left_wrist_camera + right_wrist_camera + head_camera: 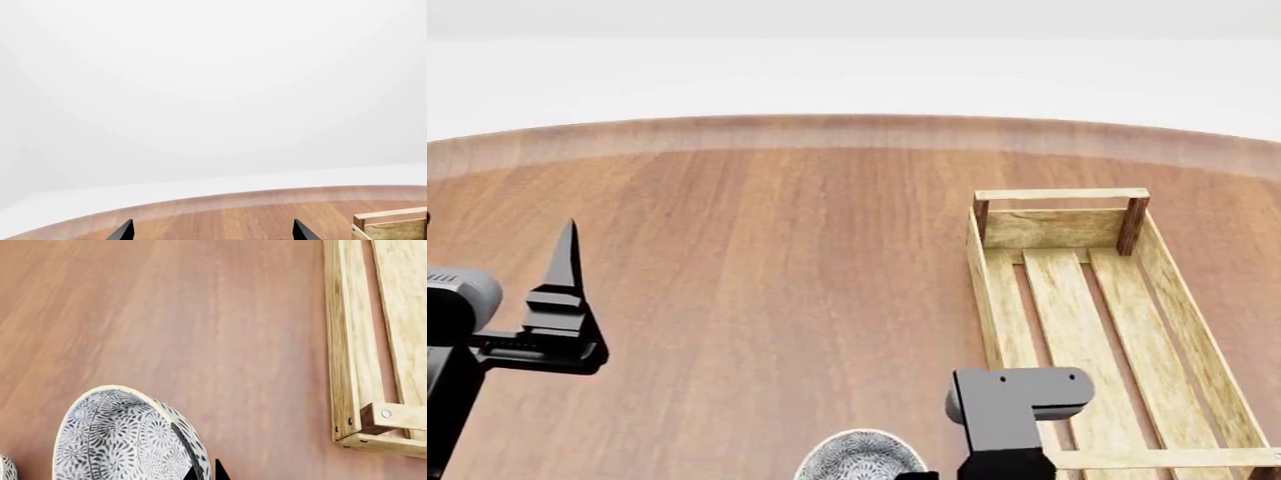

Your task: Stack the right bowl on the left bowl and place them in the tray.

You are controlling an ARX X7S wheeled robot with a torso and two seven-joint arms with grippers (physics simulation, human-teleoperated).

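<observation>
We see our left gripper (565, 262) raised above the reddish-brown wooden worktop (761, 260), its black jaws apart and holding nothing. Our right gripper (207, 473) points down at the grey-and-white patterned ceramic bowl (120, 437), its jaws closed on the bowl's rim, one tip inside and one outside. The long light-wood slatted tray (1094, 300) lies just beside, empty. A second patterned bowl (5, 467) barely shows at the edge.
</observation>
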